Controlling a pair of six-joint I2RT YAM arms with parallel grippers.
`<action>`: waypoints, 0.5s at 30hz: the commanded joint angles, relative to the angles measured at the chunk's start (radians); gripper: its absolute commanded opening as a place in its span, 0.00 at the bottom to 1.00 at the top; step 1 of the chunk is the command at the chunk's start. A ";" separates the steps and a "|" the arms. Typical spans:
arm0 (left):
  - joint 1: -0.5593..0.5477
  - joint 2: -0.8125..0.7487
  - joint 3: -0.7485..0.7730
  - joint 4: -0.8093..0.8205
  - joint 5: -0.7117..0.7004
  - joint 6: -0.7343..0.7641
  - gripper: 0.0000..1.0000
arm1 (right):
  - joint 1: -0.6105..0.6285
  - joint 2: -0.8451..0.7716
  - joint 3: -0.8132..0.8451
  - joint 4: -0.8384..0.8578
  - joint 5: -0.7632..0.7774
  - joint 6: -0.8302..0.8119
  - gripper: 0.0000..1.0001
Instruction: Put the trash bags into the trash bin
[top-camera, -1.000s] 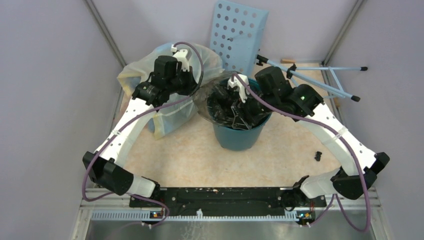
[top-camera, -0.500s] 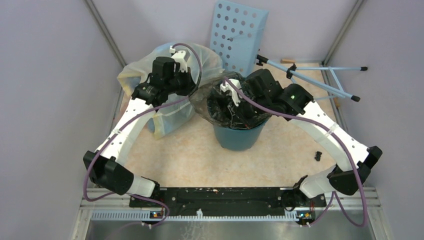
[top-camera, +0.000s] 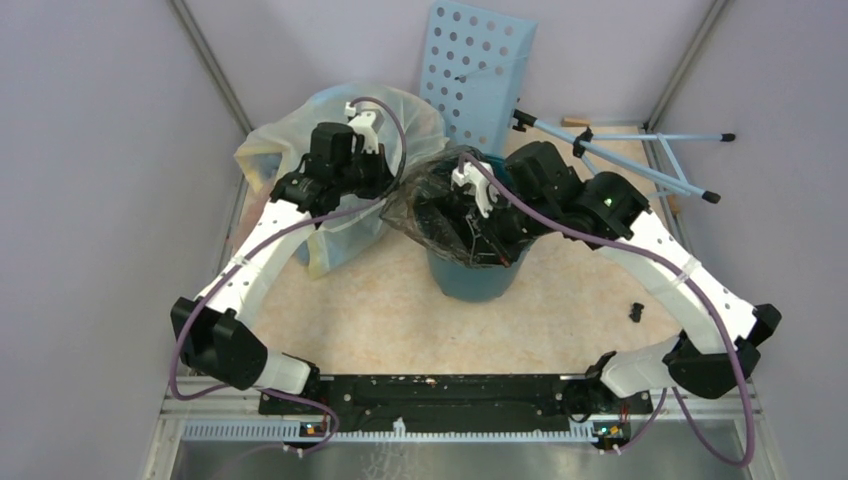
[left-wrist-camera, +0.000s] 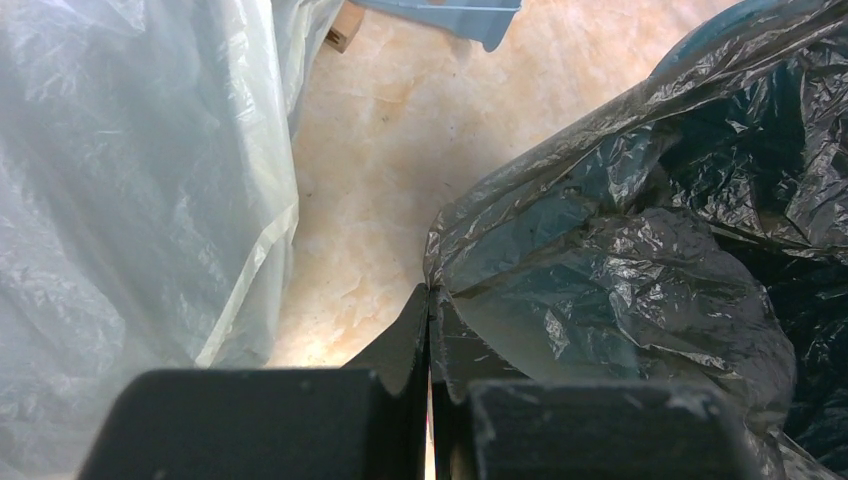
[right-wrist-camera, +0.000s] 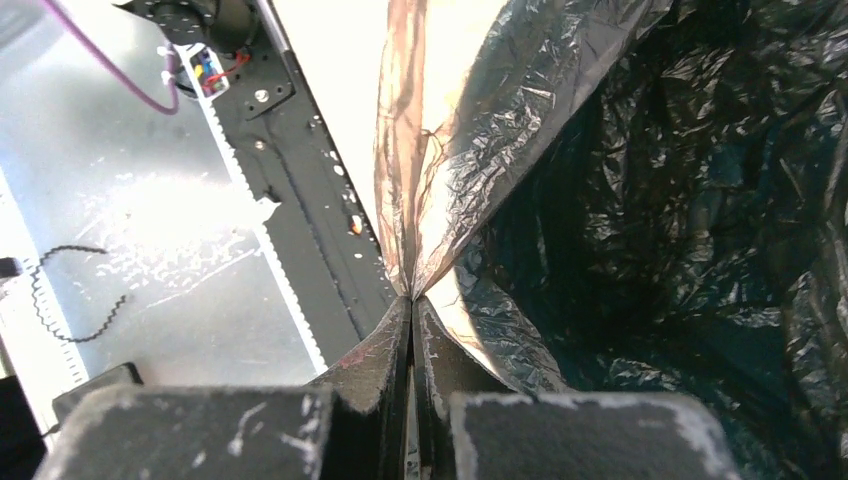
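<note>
The trash bag (top-camera: 440, 205), thin, dark and crinkly, sits in the mouth of the teal trash bin (top-camera: 480, 280) and spills over its left rim. My left gripper (left-wrist-camera: 430, 290) is shut on a fold of the bag's edge (left-wrist-camera: 640, 260) at the bin's left side. Over the bin, my right gripper (right-wrist-camera: 411, 297) is shut on another pinch of the bag's rim (right-wrist-camera: 450, 150), pointing toward the table's near edge. The film stretches up from its tips. The bag's dark inside (right-wrist-camera: 700, 220) lies open to the right of those fingers.
A large pale yellowish stuffed bag (top-camera: 330, 225) sits left of the bin, close under my left arm. A light blue perforated panel (top-camera: 475, 70) leans at the back. A blue-legged stand (top-camera: 640, 150) lies at the back right. A small black piece (top-camera: 637, 312) lies on the right.
My right gripper has shut on the bag's rim after swinging left over the bin and back a little. The left arm has shifted slightly, still holding its fold.
</note>
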 joint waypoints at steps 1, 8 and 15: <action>0.005 -0.003 -0.030 0.092 0.035 -0.022 0.00 | 0.024 -0.075 -0.048 -0.016 -0.044 0.046 0.00; 0.005 -0.003 -0.095 0.204 0.037 -0.041 0.00 | 0.028 -0.141 -0.225 0.004 0.012 0.084 0.00; 0.005 0.033 -0.135 0.305 0.039 -0.082 0.00 | 0.028 -0.161 -0.314 0.032 0.200 0.118 0.02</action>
